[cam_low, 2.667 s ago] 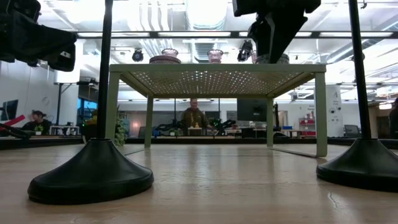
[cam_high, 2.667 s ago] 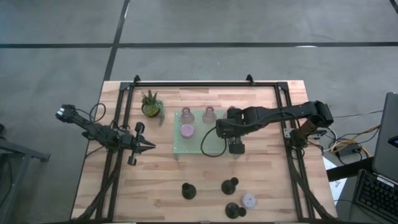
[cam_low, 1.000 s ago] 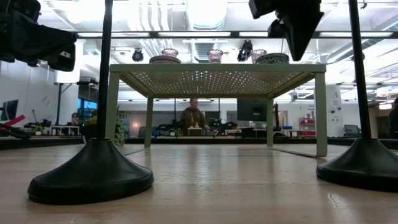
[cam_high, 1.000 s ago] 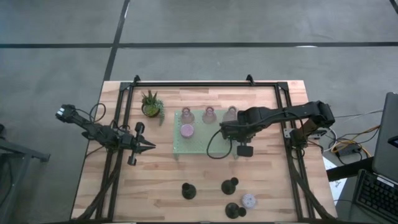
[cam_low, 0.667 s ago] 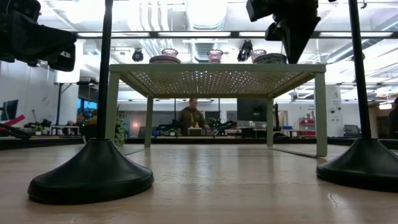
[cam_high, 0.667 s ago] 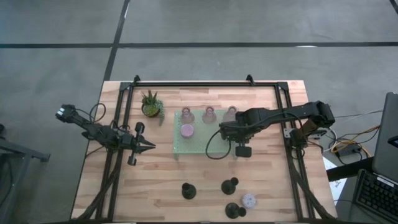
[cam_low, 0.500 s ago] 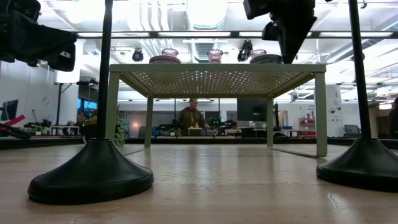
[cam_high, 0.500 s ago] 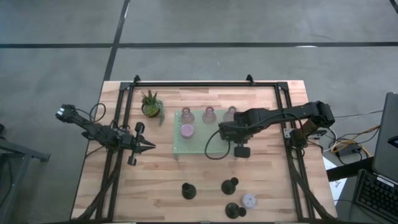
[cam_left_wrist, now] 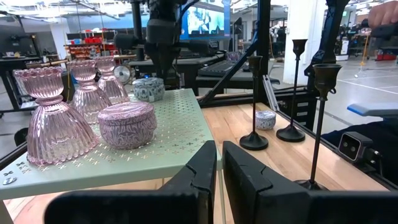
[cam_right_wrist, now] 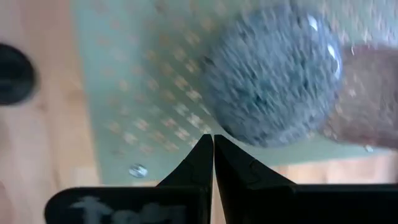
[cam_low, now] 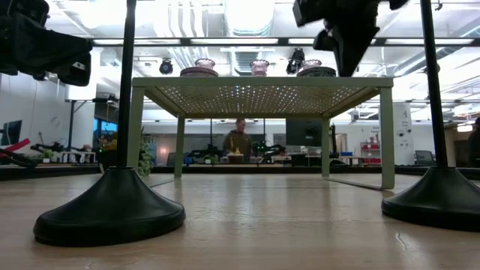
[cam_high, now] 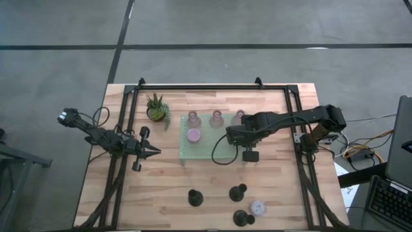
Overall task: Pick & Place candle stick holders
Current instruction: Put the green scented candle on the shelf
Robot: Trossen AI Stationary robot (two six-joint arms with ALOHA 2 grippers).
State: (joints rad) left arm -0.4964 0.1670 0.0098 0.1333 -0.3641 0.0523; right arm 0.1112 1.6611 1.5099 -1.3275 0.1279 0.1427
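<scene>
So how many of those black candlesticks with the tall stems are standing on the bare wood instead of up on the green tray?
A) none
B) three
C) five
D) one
B: the high view shows three black holders, one, a second and a third, on the wooden table in front of the green tray, which carries only the glass and pastel ones.

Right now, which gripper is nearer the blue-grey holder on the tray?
Right. The right gripper hangs just above the blue-grey holder on the green tray; the left gripper waits beyond the tray's opposite side.
</scene>
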